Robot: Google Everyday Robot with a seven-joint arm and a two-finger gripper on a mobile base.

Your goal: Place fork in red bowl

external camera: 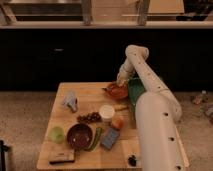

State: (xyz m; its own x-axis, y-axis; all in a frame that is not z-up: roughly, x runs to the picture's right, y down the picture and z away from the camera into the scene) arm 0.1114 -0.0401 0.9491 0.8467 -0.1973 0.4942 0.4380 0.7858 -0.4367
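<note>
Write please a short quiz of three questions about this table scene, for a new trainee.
1. True or false: the gripper is over the red bowl at the far edge of the table.
2. What stands nearest the white cup? A) grapes B) green apple C) green bin
3. Fill in: the dark bowl is at the ___ part of the table, towards the camera.

Key: 1 true; 2 A; 3 near.
</note>
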